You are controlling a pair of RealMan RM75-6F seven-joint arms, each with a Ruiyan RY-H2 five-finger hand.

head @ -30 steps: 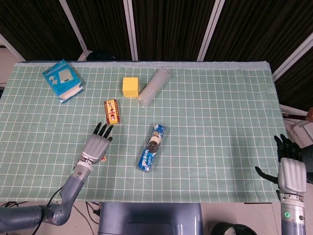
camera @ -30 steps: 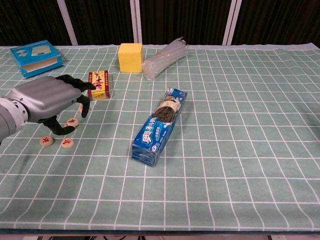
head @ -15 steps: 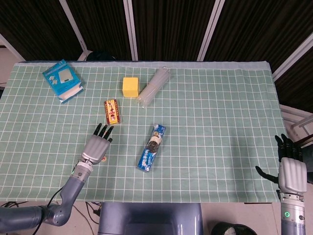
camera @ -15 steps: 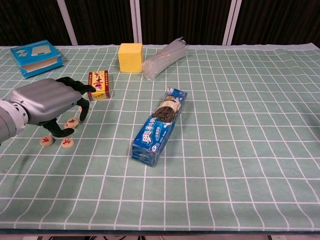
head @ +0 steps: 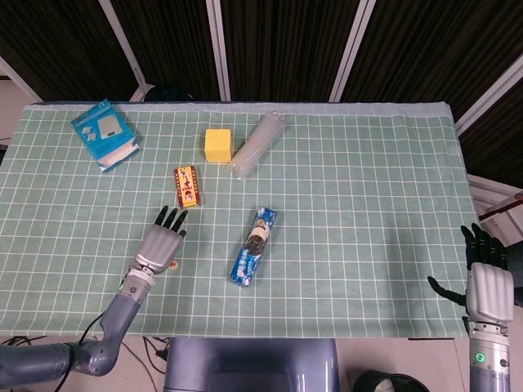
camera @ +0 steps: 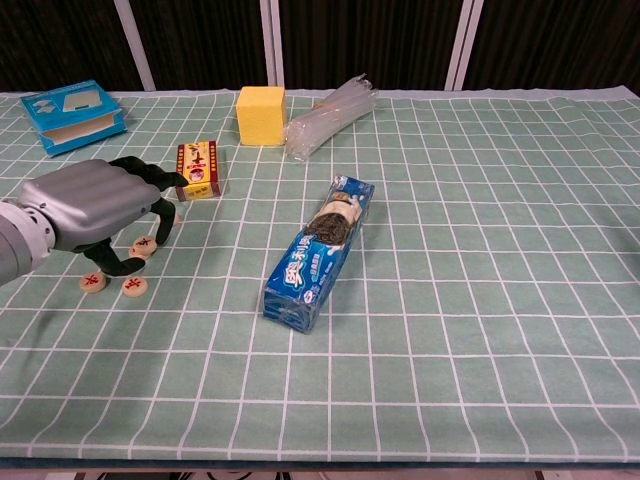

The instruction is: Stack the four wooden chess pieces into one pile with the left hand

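Two round wooden chess pieces with red marks lie flat on the green checked cloth in the chest view, one left of the other. A third piece lies just behind them, between the thumb and fingertips of my left hand. That hand arches over the pieces with its fingers spread and lifts nothing. I can partly see a fourth piece behind the fingertips. In the head view the left hand hides most pieces; one peeks out beside it. My right hand hangs at the table's right front edge, fingers apart, empty.
A red-and-yellow small box lies just beyond the left hand. A blue snack pack lies mid-table. Further back are a yellow block, a clear plastic bundle and a blue box.
The left hand has sunk slightly and drawn back toward the pieces, with its fingers closer around the third piece. The right hand has barely moved.
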